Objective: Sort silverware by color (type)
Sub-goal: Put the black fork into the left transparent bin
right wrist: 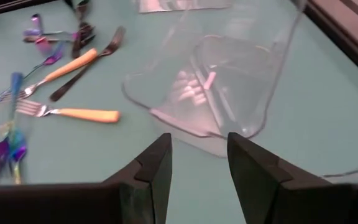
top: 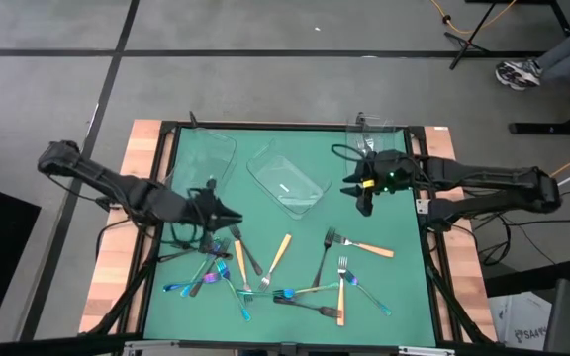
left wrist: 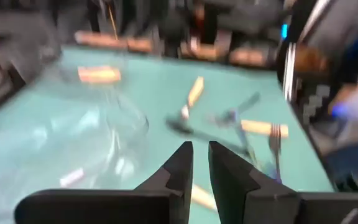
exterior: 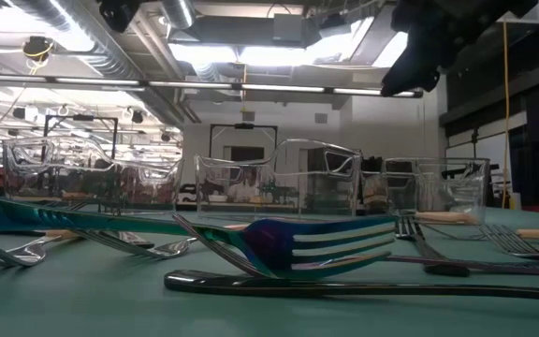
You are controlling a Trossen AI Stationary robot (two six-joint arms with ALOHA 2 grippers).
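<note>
Silverware (top: 275, 269) lies scattered on the green mat: black, iridescent blue-purple, and orange-handled forks. Left gripper (top: 234, 219) fingers nearly together, empty; right gripper (top: 362, 201) fingers apart, empty.

Green table (top: 404, 297) w/ scattered silverware (top: 265, 272) & clear trays (top: 287, 181) on it

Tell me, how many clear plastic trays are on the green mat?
3: one tray at the back left, one in the middle, one at the back right corner. None looks hidden.
</note>
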